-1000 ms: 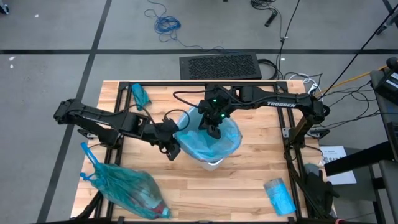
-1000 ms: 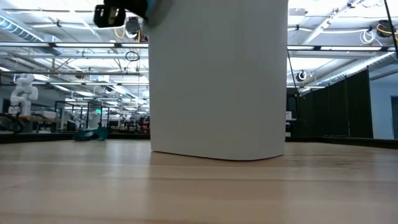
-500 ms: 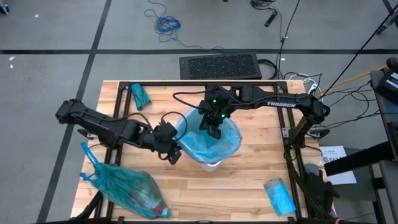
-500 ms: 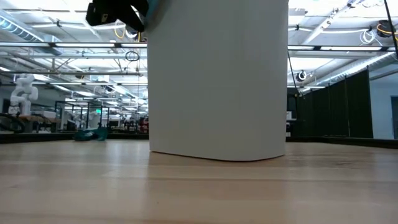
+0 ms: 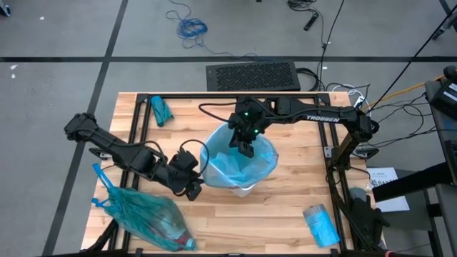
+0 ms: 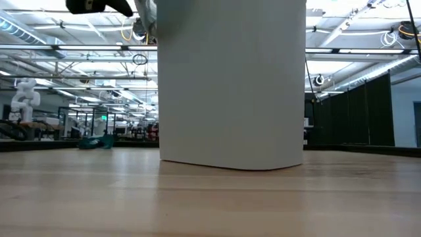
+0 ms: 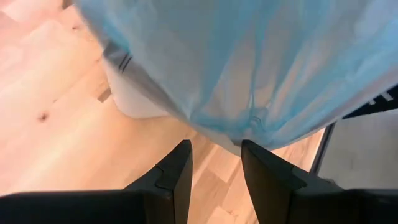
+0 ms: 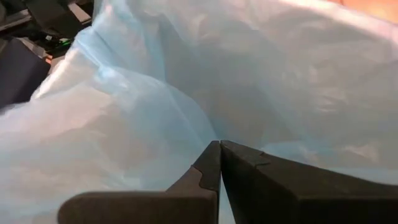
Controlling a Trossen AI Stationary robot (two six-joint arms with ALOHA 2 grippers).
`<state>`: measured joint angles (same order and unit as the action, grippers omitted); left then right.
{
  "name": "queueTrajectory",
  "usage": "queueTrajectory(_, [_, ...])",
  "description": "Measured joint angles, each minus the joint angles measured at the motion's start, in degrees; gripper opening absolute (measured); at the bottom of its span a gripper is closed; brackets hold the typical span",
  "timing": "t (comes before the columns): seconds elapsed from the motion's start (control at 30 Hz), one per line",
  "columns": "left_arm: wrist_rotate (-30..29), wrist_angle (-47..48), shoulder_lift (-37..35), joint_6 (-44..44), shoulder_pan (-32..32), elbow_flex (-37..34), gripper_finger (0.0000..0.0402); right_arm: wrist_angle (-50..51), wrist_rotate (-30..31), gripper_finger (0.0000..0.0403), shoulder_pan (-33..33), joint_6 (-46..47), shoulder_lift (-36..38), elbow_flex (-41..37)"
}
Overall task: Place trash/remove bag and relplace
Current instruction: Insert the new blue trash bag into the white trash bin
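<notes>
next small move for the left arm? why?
Probably regrip: left gripper is open and off the blue liner, whose edge hangs loose just past its fingers. The right gripper is shut on the liner at the white bin's far rim. I'd ease left back in, pinch that hem, pull it down over the near rim.

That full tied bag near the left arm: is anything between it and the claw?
Nothing visible. The left gripper, fingers apart, sits beside the bin; bare table separates it from the full bag.
</notes>
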<state>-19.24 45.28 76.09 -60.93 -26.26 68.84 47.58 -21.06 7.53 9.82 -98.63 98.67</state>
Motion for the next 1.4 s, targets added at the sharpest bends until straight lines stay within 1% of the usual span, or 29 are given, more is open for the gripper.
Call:
queueTrajectory(0.2, [-1.45,3.04,0.0,-2.48,-1.91,0.0,0.0135,0.62,0.02,0.0004,-0.02,-0.36,0.0,-0.01])
queueTrajectory(0.37, [-6.02,7.0,0.0,-6.29,-2.69,0.0,0.0135,0.69,0.04,0.0004,-0.02,-0.48,0.0,-0.01])
queueTrajectory(0.57, [-13.87,3.38,0.0,-6.07,-2.22,0.0,0.0135,0.75,0.02,0.0004,-0.02,-0.93,0.0,-0.01])
queueTrajectory(0.67, [-16.9,0.22,0.0,-3.89,-2.21,0.0,0.0135,1.07,0.01,0.0004,-0.02,-1.1,0.0,-0.01])
queueTrajectory(0.77, [-17.63,-1.86,0.0,-1.73,-2.25,0.02,0.0135,1.44,0.02,0.0004,-0.13,-1.33,0.0,-0.01])
queueTrajectory(0.93, [-17.66,-2.37,0.0,-1.01,-2.27,0.02,0.0135,1.54,0.14,0.0004,-0.13,-1.64,0.02,-0.01])
queueTrajectory(1.03, [-15.53,-2.33,-0.01,0.26,-2.36,0.02,0.0135,1.54,0.2,0.0004,-0.13,-1.89,0.02,-0.01])
queueTrajectory(1.1, [-14.72,-2.33,-0.02,0.18,-2.36,0.02,0.0135,1.56,0.22,0.0004,-0.13,-1.99,0.02,-0.01])
queueTrajectory(1.4, [-14.48,-2.99,-0.13,-0.56,-2.36,0.71,0.0135,1.59,0.22,0.0004,-0.02,-2.01,0.02,-0.01])
